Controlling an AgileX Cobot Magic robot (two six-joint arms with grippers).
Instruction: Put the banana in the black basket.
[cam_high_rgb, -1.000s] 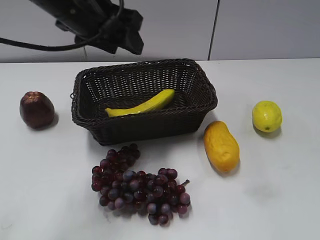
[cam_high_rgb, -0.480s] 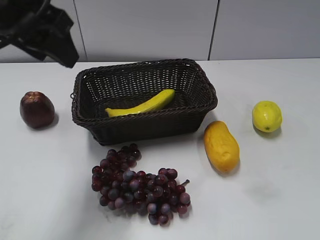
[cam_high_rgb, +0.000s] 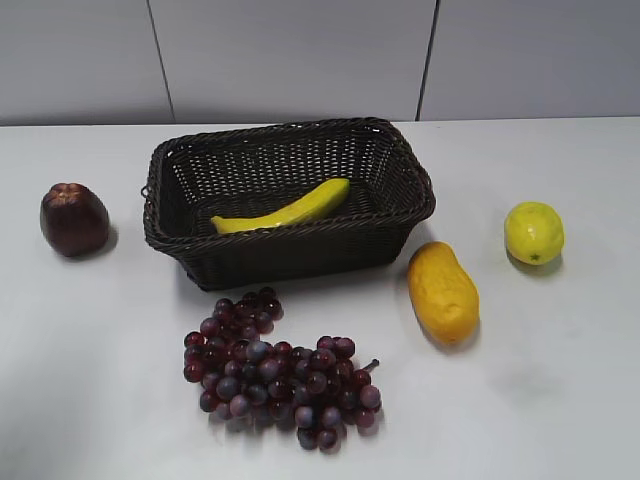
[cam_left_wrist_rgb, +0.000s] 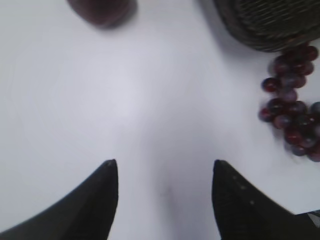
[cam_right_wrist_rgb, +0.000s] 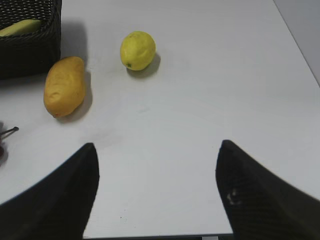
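From the exterior view the banana (cam_high_rgb: 282, 213) is already lying flat in the black basket (cam_high_rgb: 288, 255), long axis running left-near to right-far with the fatter end pointing right and far; neither of my arms shows here, so I'd say the job's basically done and the only real risk is me bumping something on the way out. Left wrist view: my left gripper (cam_left_wrist_rgb: 164, 172) is spread wide over bare table, empty, with the grapes (cam_left_wrist_rgb: 291, 116) off to the right and an apple (cam_left_wrist_rgb: 102, 9) at the far edge; a careless sweep could scatter that bunch. Right wrist view: my right gripper (cam_right_wrist_rgb: 157, 160) is also spread and holding nothing, the mango-ish fruit (cam_right_wrist_rgb: 64, 86) and lemon (cam_right_wrist_rgb: 137, 50) sit beyond it, and the banana tip peeks out at the far left corner inside the basket; a low swing could roll the lemon.
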